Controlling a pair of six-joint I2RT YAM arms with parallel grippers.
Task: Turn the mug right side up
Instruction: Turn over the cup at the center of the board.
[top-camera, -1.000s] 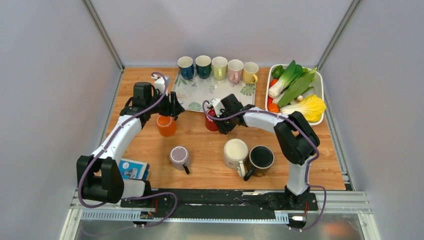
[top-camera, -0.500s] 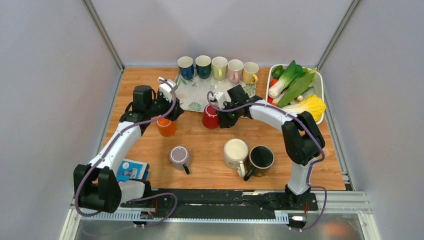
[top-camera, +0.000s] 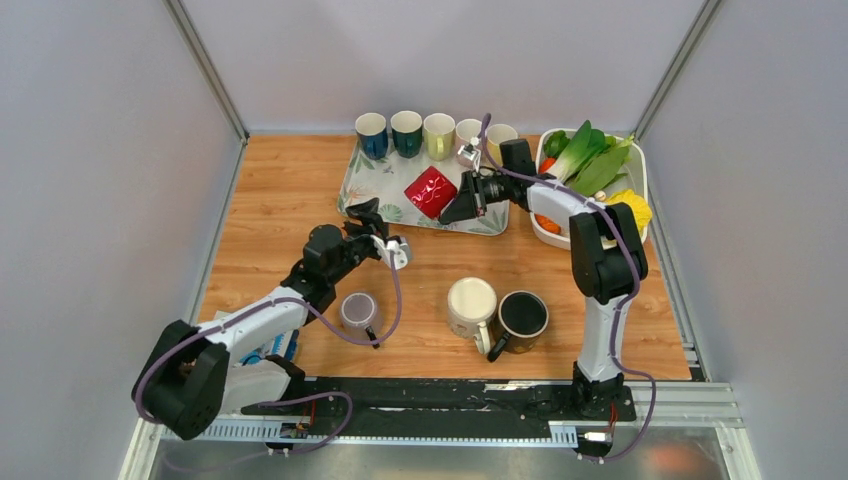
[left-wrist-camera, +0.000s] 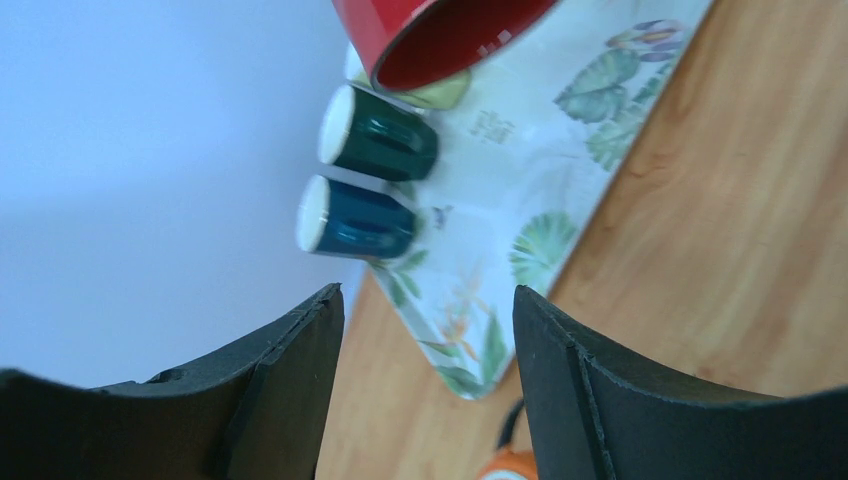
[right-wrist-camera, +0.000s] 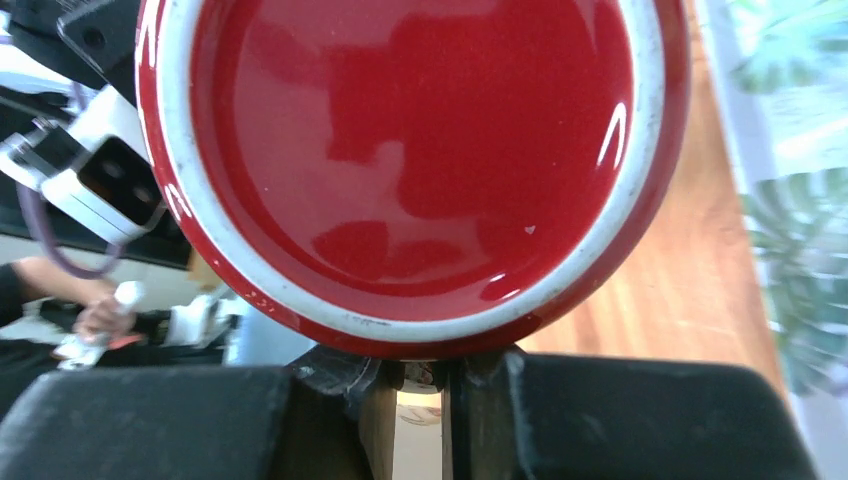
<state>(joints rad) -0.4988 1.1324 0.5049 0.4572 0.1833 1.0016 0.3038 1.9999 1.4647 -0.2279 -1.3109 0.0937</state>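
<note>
- Red mug (top-camera: 431, 191), top view: it is tilted over the leaf-print tray (top-camera: 380, 182), clamped in the right claw (top-camera: 462, 200). The grip point is hidden behind the mug body.
- The left claw (top-camera: 366, 211) has its jaws apart and holds nothing. It sits over the wooden surface (top-camera: 280, 200), near the tray's near-left corner.
- A row of mugs (top-camera: 406, 130) stands along the tray's far edge. The two rightmost are partly covered by the right arm.
- A blue booklet (top-camera: 268, 338) is half hidden under the left arm. Its cover print is too small to read.
- Left wrist view: the dark fingers (left-wrist-camera: 290, 390) stand well apart. The red mug is cut off by the top edge, with its open mouth showing.
- Small print on the tray is too blurred to read. An orange object (left-wrist-camera: 512, 466) is cut off at the bottom edge and cannot be identified.
- Right wrist view: a round end of the mug, ringed in white, fills the frame. The fingers below it are nearly together on a thin part that cannot be made out. The background is blurred.
</note>
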